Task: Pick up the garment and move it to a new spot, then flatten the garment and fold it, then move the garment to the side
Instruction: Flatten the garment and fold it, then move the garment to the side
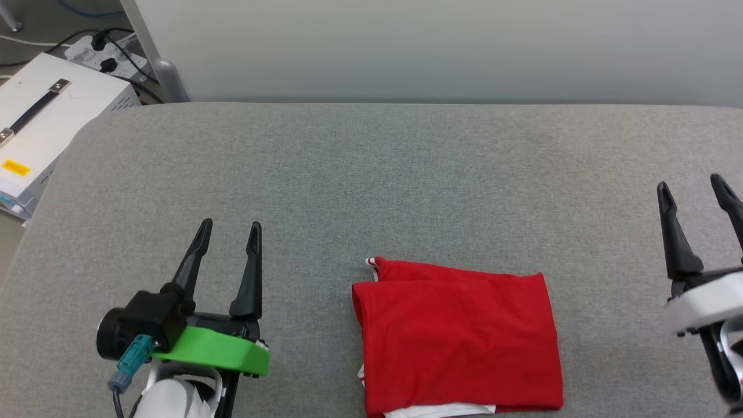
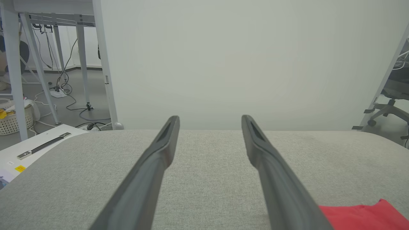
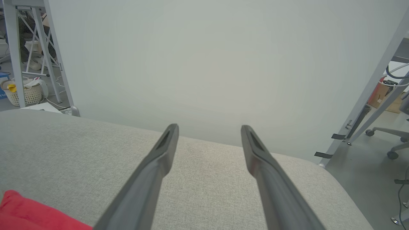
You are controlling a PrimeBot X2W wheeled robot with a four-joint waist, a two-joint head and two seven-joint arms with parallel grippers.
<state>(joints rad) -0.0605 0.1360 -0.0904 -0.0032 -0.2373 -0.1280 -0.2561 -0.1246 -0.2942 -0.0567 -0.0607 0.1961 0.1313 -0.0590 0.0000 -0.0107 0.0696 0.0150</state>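
Left hand and right hand, splayed, flank garment.

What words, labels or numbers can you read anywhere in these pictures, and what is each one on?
No text can be read.
On the white metal box with a black strap handle, the yellow sticker: print too small to read.
On the folded red fabric garment: no letters or numbers show.

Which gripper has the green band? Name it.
The left gripper: a green band wraps its base, while the right gripper has a white one.
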